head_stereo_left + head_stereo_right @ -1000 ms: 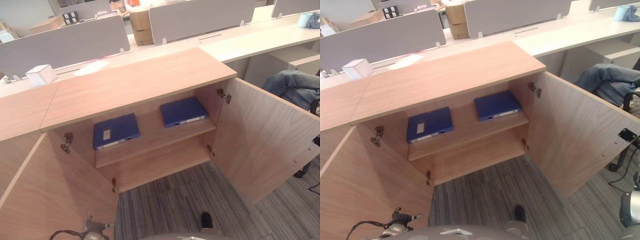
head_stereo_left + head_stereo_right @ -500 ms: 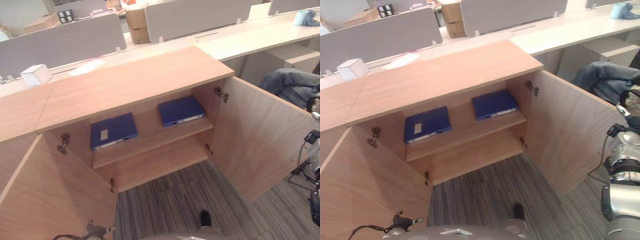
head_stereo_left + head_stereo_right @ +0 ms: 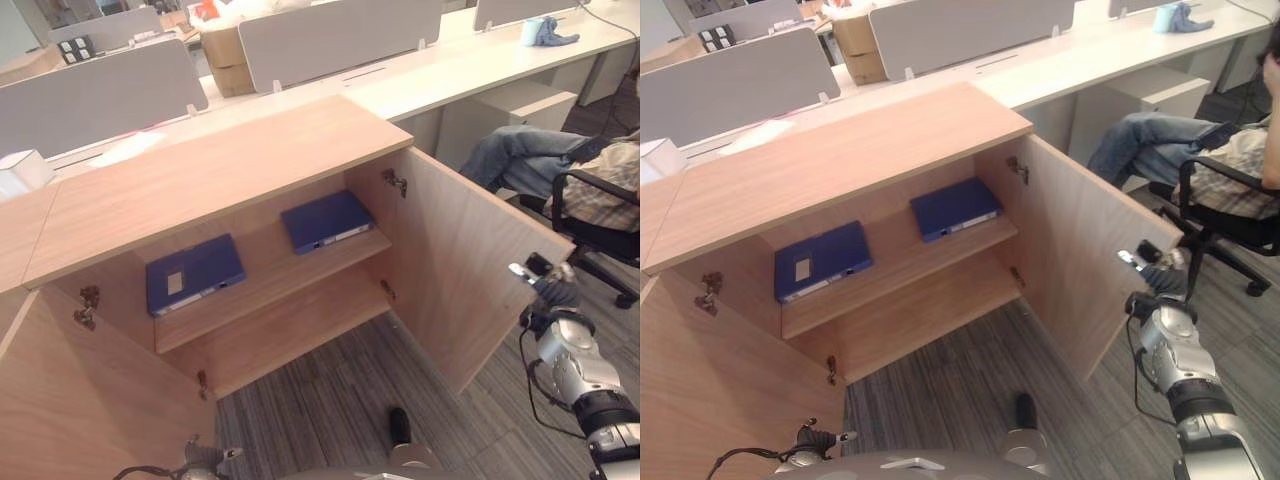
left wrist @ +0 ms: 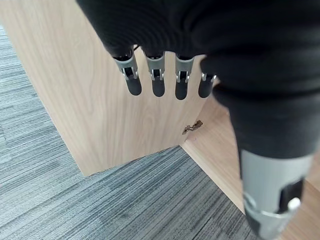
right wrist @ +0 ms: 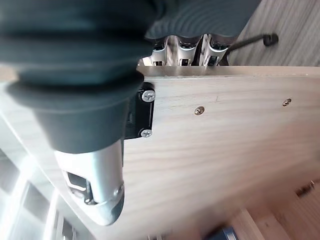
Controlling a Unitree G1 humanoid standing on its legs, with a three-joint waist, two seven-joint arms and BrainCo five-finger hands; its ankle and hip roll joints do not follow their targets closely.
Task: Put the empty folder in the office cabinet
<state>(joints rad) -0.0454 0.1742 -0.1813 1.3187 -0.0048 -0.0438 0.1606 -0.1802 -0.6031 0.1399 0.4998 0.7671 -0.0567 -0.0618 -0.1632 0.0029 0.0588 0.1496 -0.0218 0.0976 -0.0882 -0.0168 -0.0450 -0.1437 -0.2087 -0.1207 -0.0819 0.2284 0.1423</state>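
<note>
I count two blue folders (image 3: 193, 273) (image 3: 327, 220) lying flat on the upper shelf (image 3: 268, 285) of the open cabinet (image 3: 215, 165), one toward the left, one toward the right, well apart. My right hand (image 5: 187, 50) reaches over the edge of the right door (image 3: 470, 270), fingers hidden behind it, so I cannot tell its state. My left hand (image 4: 160, 75) hangs relaxed and empty beside the left door (image 4: 100, 95).

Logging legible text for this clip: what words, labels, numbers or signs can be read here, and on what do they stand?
None can be read.
Left blue folder on the cabinet shelf: a pale label on its cover and a spine strip, too small to read.
Right blue folder: pale spine label, too small to read.
Cardboard box behind the desk dividers: no legible print.
</note>
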